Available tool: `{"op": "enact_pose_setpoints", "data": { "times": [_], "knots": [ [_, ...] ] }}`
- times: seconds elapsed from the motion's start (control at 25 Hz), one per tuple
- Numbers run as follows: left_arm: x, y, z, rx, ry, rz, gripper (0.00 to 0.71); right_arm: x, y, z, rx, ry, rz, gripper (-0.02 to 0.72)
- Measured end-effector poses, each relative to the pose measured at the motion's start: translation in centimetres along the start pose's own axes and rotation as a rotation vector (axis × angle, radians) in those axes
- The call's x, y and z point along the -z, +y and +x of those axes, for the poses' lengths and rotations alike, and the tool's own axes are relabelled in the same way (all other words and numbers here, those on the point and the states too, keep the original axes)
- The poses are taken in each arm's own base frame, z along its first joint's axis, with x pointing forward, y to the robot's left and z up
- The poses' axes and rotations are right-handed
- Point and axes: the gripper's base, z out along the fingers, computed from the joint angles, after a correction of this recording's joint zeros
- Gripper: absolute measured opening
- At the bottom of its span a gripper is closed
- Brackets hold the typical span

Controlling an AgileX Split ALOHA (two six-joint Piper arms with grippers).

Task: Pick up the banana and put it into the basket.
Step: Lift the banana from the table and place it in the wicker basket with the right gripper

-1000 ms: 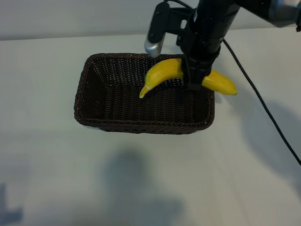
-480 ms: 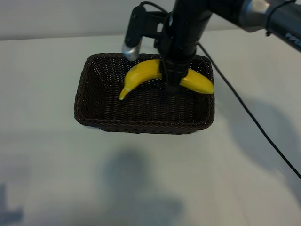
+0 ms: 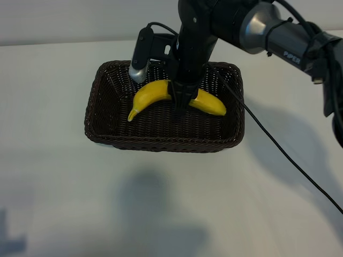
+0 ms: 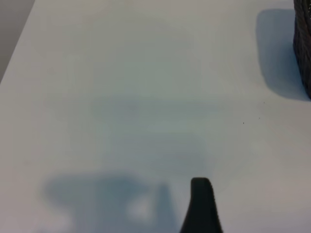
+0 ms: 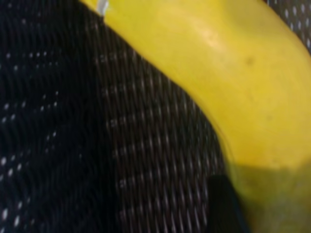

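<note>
The banana hangs inside the mouth of the basket, gripped about its middle by the right gripper, whose fingers are clamped across the fruit's width; holding it at the middle keeps the two ends balanced, so the tapered stem end dips toward the basket's left wall while the blunt end reaches toward the right wall, and neither end crosses the braided rim. The gripper points steeply down over the basket's back half, which I judge to be the approach for setting the fruit on the woven floor; whether the banana already touches that floor cannot be told from outside, though the right wrist view shows the yellow skin close over the dark weave (the gap between them, if any, is not readable). The release looks not yet made, and the step in hand seems to be the final lowering; letting go here should leave the fruit within the basket's walls.

The left gripper stands parked well away from the basket, off its left side, fingers apart and holding nothing; only one dark fingertip shows in its own view, with a sliver of the basket's wall at the far edge.

The counter is plain, pale and matte, bare around the basket apart from soft shadows of the arms and a black cable trailing from the right arm across the counter beyond the basket's right wall; behind the basket a light wall meets the counter's back edge.
</note>
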Motion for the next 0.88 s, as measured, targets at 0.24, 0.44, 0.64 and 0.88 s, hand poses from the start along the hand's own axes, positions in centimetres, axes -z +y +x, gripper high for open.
{"op": "enact_pose_setpoints", "data": {
  "times": [0.24, 0.44, 0.64, 0.88],
  "knots": [
    [0.0, 0.0, 0.0, 0.0, 0.0, 0.0, 0.571, -0.9, 0.0, 0.0, -0.009, 0.002, -0.008, 0.423],
    [0.0, 0.0, 0.0, 0.0, 0.0, 0.0, 0.571, -0.9, 0.0, 0.0, -0.009, 0.002, -0.009, 0.423],
    [0.0, 0.0, 0.0, 0.0, 0.0, 0.0, 0.571, -0.9, 0.1, 0.1, -0.01, 0.017, -0.025, 0.488],
    [0.0, 0.0, 0.0, -0.001, 0.0, 0.0, 0.571, 0.5, -0.1, -0.3, -0.053, 0.036, -0.044, 0.569]
  ]
}}
